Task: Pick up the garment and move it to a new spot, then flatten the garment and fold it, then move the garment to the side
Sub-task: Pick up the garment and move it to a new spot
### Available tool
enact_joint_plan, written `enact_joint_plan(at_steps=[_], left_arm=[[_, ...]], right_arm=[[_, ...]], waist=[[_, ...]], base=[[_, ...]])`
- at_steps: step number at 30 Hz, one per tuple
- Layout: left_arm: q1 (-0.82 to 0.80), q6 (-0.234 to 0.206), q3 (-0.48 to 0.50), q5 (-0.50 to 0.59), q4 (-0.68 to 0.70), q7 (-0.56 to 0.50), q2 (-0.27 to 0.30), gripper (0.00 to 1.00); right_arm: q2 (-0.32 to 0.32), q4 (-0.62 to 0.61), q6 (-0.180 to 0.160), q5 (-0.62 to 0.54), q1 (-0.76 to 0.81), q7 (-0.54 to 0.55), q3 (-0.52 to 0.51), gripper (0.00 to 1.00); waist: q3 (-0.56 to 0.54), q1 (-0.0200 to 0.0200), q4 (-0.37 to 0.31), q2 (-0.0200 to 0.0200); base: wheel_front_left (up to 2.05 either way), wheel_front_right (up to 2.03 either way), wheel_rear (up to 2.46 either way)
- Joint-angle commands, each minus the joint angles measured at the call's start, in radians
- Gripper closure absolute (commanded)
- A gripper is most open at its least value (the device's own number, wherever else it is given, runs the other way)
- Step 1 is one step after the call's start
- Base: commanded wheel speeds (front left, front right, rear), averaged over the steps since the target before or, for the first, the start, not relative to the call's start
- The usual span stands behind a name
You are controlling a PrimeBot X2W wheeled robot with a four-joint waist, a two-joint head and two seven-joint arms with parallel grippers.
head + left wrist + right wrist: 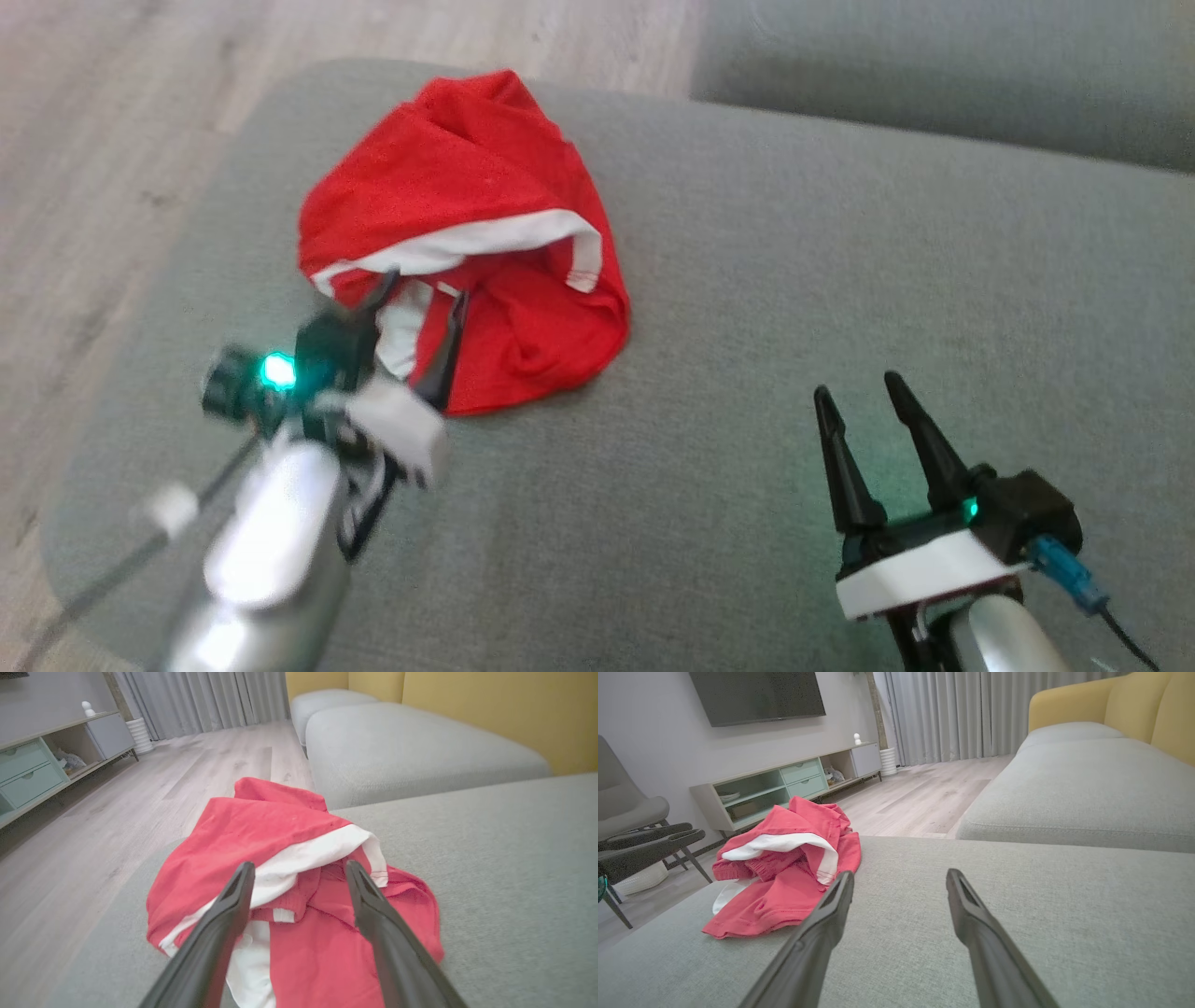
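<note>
Left end effector, fingers spread, is hovering at the crumpled red garment's near edge, while the right end effector, likewise spread, is hanging well apart from it.

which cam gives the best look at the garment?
Right wrist view: shows the whole crumpled garment. Head view has it from above, left claw overlapping its near edge. Left wrist view is close; fingers hide part.

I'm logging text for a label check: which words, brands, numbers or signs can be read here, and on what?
None can be read. The red garment shows plain white trim and no print; the grey cushion bears no label; the television screen is dark.
</note>
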State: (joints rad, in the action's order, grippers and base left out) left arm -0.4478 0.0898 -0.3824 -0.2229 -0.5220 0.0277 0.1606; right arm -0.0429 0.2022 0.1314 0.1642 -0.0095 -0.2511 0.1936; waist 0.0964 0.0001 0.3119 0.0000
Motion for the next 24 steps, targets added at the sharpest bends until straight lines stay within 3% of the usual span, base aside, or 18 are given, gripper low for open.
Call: enact_joint_plan(at_steps=[1,7,18,19,20,24], left_arm=[[-0.072,0.007,0.016,0.019,0.007,-0.016,0.038,0.00],[-0.235,0.032,-0.060,0.050,-0.115,-0.100,0.073,0.00],[-0.363,0.033,-0.079,0.054,-0.312,-0.051,0.097,0.00],[-0.371,0.030,-0.079,0.054,-0.326,-0.042,0.096,0.62],[-0.379,0.023,-0.076,0.053,-0.335,-0.025,0.095,1.00],[-0.397,0.013,-0.078,0.051,-0.373,0.026,0.085,1.00]], right_arm=[[-0.007,-0.036,-0.001,-0.009,-0.049,-0.011,0.020,0.00],[-0.007,-0.033,-0.001,-0.001,-0.079,-0.011,0.027,0.00],[-0.007,-0.026,-0.001,0.006,-0.104,-0.011,0.022,0.00],[-0.007,-0.025,-0.001,0.006,-0.105,-0.011,0.021,0.00],[-0.007,-0.024,-0.001,0.006,-0.107,-0.011,0.021,0.00],[-0.007,-0.015,-0.001,0.004,-0.103,-0.011,0.022,0.00]], waist=[[0.038,-0.0001,-0.031,0.0000],[0.098,-0.0001,-0.076,0.0000],[0.134,-0.0001,-0.130,0.0000],[0.135,-0.0001,-0.132,0.0000],[0.135,-0.0001,-0.133,0.0000],[0.123,-0.0001,-0.130,0.0000]], base=[[0.00,0.00,0.00],[0.00,0.00,0.00],[0.00,0.00,0.00],[0.00,0.00,0.00],[0.00,0.00,0.00],[0.00,0.00,0.00]])
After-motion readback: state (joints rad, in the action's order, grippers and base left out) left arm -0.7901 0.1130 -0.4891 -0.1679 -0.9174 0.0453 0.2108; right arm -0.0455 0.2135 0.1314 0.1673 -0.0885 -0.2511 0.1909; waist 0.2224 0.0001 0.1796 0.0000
